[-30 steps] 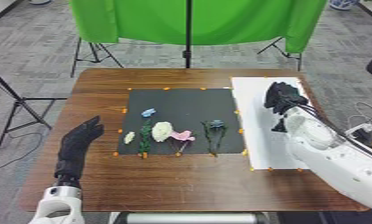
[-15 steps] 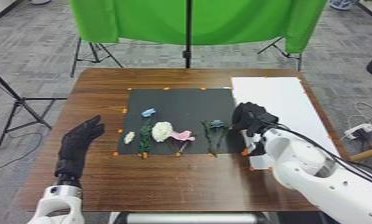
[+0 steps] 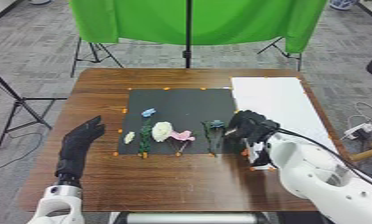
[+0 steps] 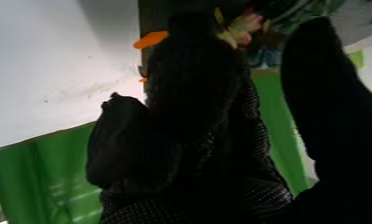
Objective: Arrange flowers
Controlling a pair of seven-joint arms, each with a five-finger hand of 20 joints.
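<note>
While the table carries a dark mat and white sheet, perhaps source and destination, the left hand hangs open, clear of the work. The right hand, also open, is just beside the rightmost of the flowers, which lie spaced on the mat, likely for single picking. The wrist view reveals the thumb apart from the fingers.

Head view: right hand hides black mat's 4 o'clock edge; right arm covers white sheet's 7 o'clock part. Green cloth cropped at 12. Wrist view: pink petals blurred.
</note>
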